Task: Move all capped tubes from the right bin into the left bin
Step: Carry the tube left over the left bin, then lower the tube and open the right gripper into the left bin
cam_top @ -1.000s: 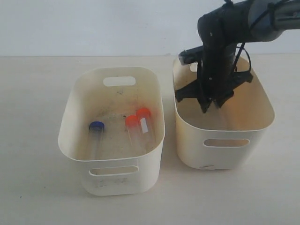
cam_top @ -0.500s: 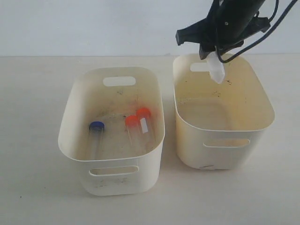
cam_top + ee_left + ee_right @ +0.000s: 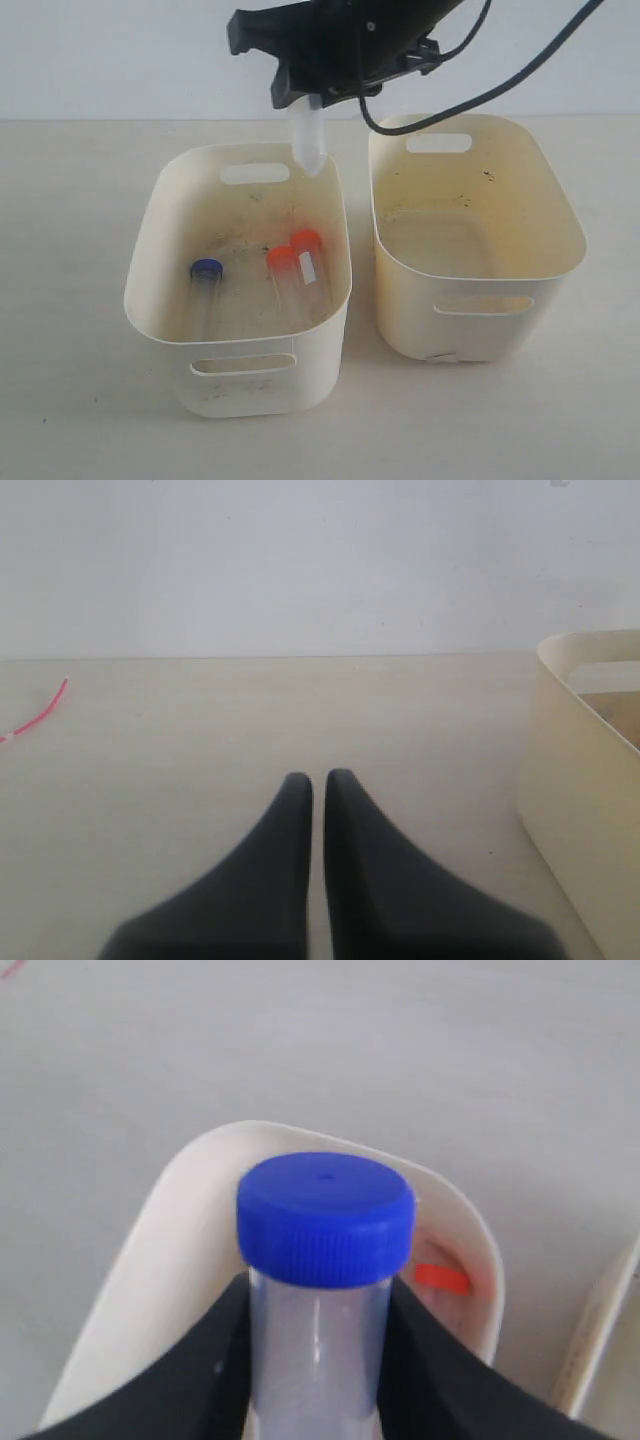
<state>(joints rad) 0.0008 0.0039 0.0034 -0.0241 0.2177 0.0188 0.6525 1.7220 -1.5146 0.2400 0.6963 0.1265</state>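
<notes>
- The right gripper [image 3: 306,98], clenched on a blue-capped tube [image 3: 309,142], has swung from the right bin [image 3: 480,325] to above the left bin [image 3: 250,378], at its far rim.
- No tubes show in the right bin, so releasing this one likely finishes the task.
- The left gripper [image 3: 318,792] is pinched together, empty.

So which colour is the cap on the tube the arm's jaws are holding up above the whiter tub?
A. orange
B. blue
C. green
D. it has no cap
B: the right wrist view looks straight down on the held tube, and its round screw cap is plainly blue; the orange caps belong to tubes lying in the left bin below.
</notes>
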